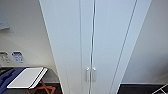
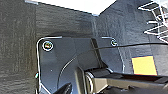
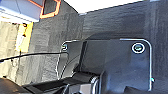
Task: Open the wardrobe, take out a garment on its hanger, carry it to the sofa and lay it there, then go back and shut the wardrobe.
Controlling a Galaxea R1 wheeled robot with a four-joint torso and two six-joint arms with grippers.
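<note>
The white wardrobe [image 1: 95,42] stands straight ahead in the head view, tall and narrow. Its two doors are closed, meeting at a thin vertical seam. A pair of small white vertical handles [image 1: 90,74] sits low on the doors, one on each side of the seam. The wardrobe's white base edge [image 2: 75,5] appears above dark carpet in the left wrist view, and the same white base edge [image 3: 105,5] shows in the right wrist view.
A small white-topped table [image 1: 26,77] on orange crossed legs stands at the lower left, with blue fabric [image 1: 7,76] beside it. A white wire rack [image 1: 161,89] sits at the lower right, also [image 2: 156,17]. A yellow floor patch [image 2: 144,65] lies on the dark carpet.
</note>
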